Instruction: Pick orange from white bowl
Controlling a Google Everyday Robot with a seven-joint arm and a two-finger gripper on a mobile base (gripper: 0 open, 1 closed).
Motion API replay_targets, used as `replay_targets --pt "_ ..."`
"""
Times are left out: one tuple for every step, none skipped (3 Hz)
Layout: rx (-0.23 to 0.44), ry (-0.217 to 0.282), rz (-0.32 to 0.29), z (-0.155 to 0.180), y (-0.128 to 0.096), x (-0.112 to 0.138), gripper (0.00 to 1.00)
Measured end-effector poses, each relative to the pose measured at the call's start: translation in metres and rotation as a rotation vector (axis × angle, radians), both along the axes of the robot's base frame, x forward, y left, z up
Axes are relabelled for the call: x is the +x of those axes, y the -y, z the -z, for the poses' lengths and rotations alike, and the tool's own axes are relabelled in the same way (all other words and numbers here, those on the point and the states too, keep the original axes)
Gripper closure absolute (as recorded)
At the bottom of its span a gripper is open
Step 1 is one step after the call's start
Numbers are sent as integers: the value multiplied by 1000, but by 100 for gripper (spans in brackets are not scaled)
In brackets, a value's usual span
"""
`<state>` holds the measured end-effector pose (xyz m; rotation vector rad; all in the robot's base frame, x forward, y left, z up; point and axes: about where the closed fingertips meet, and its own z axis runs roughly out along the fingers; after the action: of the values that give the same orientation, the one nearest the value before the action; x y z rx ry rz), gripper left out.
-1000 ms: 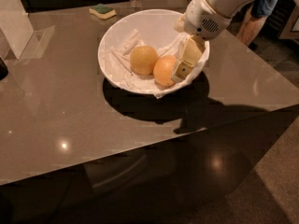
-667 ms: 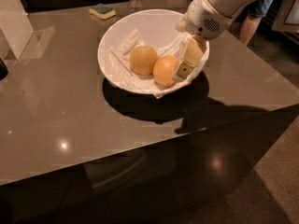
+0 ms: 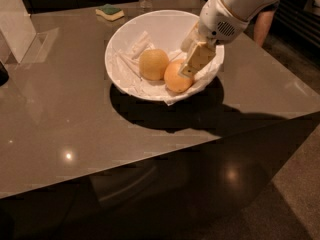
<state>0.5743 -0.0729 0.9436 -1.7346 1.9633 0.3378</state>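
The orange point(image 3: 173, 79) is partly hidden by the gripper point(image 3: 191, 66) (jaw state cannot be told); a paler fruit point(image 3: 152, 64) is seen beside it in the white bowl point(image 3: 165, 21).

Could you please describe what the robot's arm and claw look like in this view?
The arm is a smooth, rounded white shell with a dark slotted grille near the wrist. The claw is pale cream, flat-sided and tapered, inside the wide white bowl beside the glossy round orange. No cables show.
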Motion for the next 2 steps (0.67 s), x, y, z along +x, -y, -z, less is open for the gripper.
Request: replay_targets --pt "16 -8 4 9 -4 19 36" --pt "29 -15 -1 16 -10 36 17"
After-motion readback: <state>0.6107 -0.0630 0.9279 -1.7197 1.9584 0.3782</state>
